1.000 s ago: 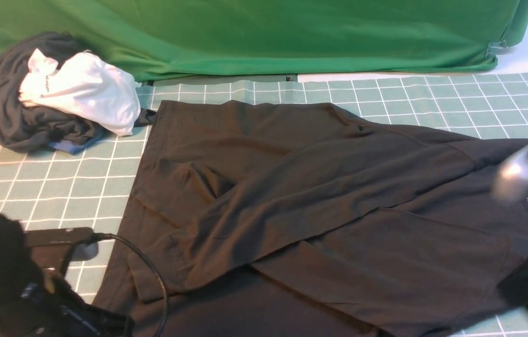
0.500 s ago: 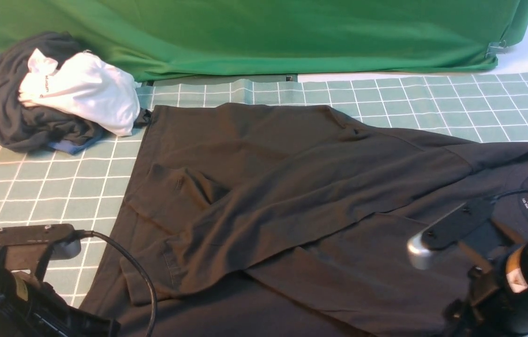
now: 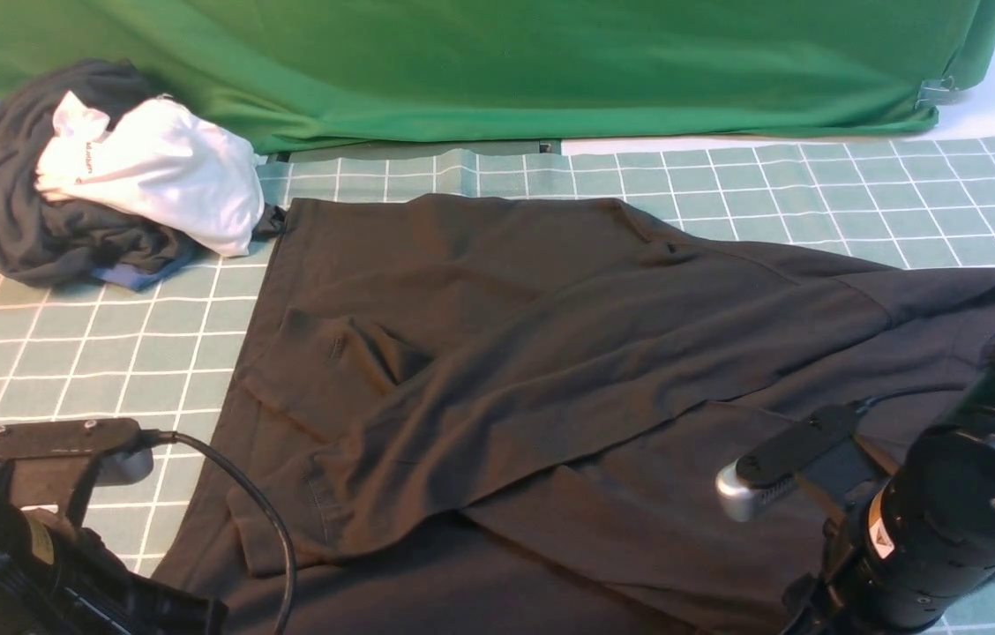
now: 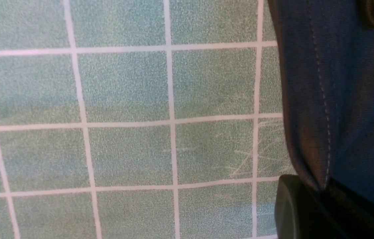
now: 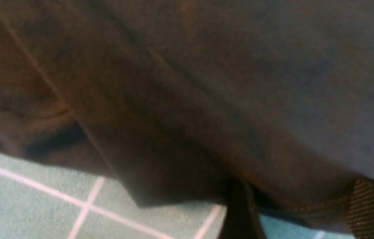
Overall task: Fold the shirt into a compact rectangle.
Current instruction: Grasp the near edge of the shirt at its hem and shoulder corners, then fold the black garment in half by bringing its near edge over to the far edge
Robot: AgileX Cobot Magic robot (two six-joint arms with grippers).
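The black shirt (image 3: 550, 370) lies spread across the gridded mat, with its sleeves folded slantwise over the body. My left arm (image 3: 21, 547) is at the near left corner. In the left wrist view my left gripper (image 4: 321, 191) is shut on the stitched hem of the shirt (image 4: 326, 99). My right arm (image 3: 947, 520) hangs low over the shirt's near right part and covers the collar. In the right wrist view my right gripper (image 5: 301, 212) stands open, jaws wide apart, with the edge of the shirt (image 5: 207, 99) lying between them.
A pile of a dark grey garment (image 3: 48, 220) and a white shirt (image 3: 162, 176) sits at the back left. A green cloth (image 3: 497, 62) hangs along the back. The teal mat (image 3: 92, 335) shows bare squares left of the shirt and at the far right.
My right arm has swung down from the right edge to the shirt's near right part, now hiding the neck label. The left arm and the shirt's left edge shifted slightly, then held still.
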